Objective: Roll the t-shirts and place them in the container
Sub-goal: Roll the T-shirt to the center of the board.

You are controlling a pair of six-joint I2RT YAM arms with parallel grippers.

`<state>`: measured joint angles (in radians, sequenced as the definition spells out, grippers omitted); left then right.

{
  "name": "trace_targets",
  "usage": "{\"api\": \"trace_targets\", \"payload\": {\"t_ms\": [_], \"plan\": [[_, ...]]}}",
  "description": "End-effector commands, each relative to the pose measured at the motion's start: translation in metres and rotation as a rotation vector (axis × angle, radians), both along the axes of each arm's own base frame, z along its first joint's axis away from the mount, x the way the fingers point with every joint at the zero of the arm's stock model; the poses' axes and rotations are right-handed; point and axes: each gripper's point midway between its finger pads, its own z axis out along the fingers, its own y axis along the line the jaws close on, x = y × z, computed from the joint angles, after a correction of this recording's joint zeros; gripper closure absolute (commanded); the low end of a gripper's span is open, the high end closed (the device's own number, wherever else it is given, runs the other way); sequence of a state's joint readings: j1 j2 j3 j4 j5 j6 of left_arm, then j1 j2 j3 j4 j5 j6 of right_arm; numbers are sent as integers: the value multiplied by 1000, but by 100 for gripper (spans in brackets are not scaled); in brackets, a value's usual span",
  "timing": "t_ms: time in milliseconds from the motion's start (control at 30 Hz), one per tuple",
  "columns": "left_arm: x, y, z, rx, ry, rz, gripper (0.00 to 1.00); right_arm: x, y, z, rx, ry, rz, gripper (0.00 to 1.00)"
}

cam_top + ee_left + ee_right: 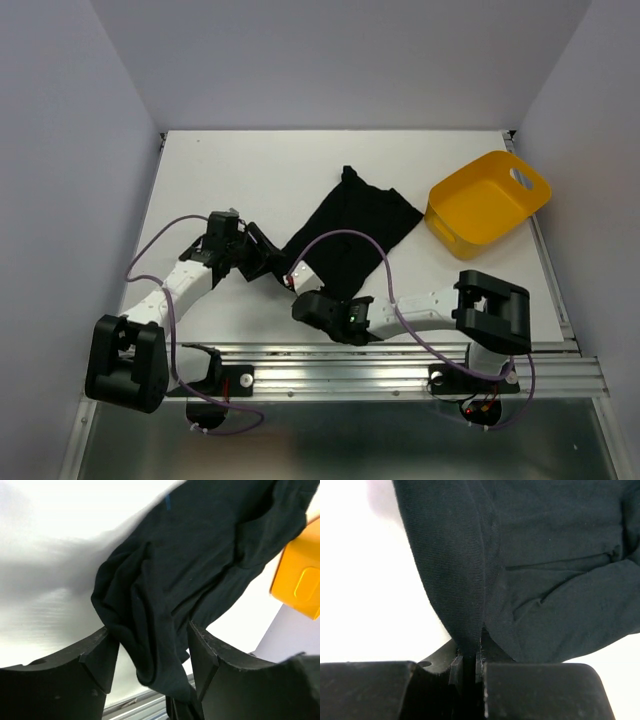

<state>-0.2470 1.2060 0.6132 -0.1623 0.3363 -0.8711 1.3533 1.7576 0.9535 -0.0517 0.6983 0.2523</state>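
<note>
One black t-shirt (352, 228) lies crumpled on the white table (220, 170), its near-left end bunched up. My left gripper (264, 252) is at that end. In the left wrist view its jaws (150, 635) stand wide apart, with a hanging bunch of the t-shirt (190, 565) between the fingers (97, 655), not pinched. My right gripper (302, 288) is just nearer, at the shirt's near edge. In the right wrist view it (470, 652) is shut on a fold of the t-shirt (545, 555), lifted a little off the table.
A yellow plastic tub (487, 197) stands tilted at the right, close to the shirt's far-right end, and shows in the left wrist view (300, 580). A metal rail (400, 360) runs along the near edge. Grey walls enclose three sides. A purple cable loops over the shirt.
</note>
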Motion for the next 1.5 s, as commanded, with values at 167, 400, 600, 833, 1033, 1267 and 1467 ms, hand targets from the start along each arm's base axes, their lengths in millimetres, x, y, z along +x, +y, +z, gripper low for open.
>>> {"api": "trace_targets", "payload": {"t_ms": [167, 400, 600, 833, 1033, 1267, 1467], "plan": [[25, 4, 51, 58, -155, -35, 28, 7, 21, 30, 283, 241, 39, 99], [32, 12, 75, 105, -202, -22, 28, 6, 30, 39, 413, 422, 113, 99], [30, 14, 77, 119, -210, -31, 28, 0, 32, 39, 515, 633, 179, 99], [18, 12, 61, 113, -185, -68, 46, 5, 26, 40, 639, 815, 177, 99], [10, 8, 49, 106, -176, -116, 81, 6, 20, 32, 713, 968, 179, 99], [12, 0, 34, 102, -156, -164, 100, 9, 18, 23, 761, 1102, 164, 99], [18, -5, 17, 102, -138, -193, 100, 16, 7, 16, 791, 1143, 126, 99]]}}
